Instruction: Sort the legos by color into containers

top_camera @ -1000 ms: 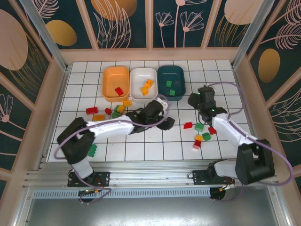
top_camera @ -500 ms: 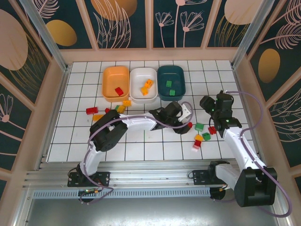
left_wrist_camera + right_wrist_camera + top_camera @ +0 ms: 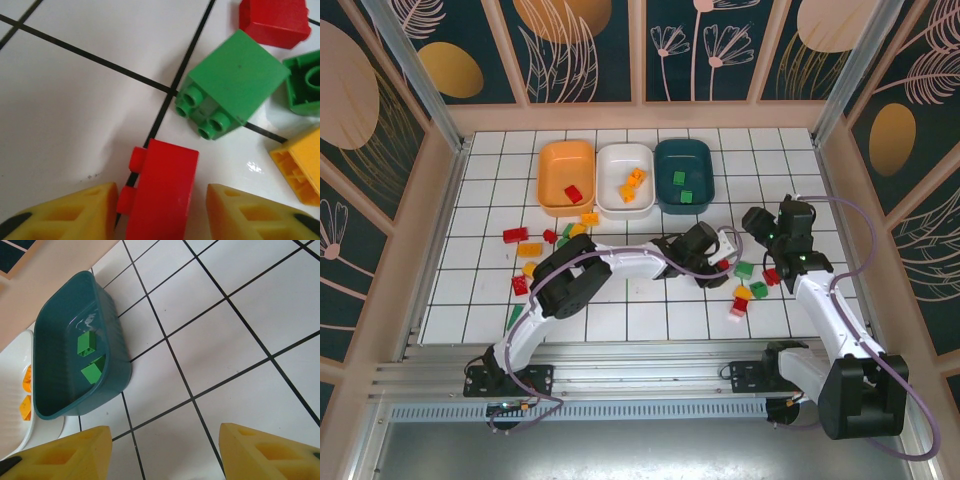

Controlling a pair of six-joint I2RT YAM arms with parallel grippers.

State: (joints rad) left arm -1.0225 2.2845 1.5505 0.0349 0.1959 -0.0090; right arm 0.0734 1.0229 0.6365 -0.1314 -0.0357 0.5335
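My left gripper [image 3: 721,256] reaches far right across the table, and its yellow fingers [image 3: 75,212] stand on either side of a red lego [image 3: 162,192] lying on the tiles. The left pad is almost at the studs; a narrow gap remains on the right. My left gripper [image 3: 162,202] is open. A green lego [image 3: 232,82] lies just beyond it. The right gripper [image 3: 758,219] hovers open and holds nothing [image 3: 165,445], near the teal container [image 3: 107,347], which holds two green legos [image 3: 87,342]. The orange container [image 3: 555,160] holds a red lego [image 3: 573,193]. Orange legos lie in the white container [image 3: 615,160].
Loose legos lie right of my left gripper: green [image 3: 744,269], red [image 3: 771,277], yellow [image 3: 743,293]. More are scattered at the left: red [image 3: 515,235], orange [image 3: 530,249], yellow [image 3: 588,217], green [image 3: 515,317]. The left forearm lies across the table's middle.
My left gripper has travelled right, reached the red lego and narrowed its jaws around it. The right arm swung to the right earlier and has since barely moved.
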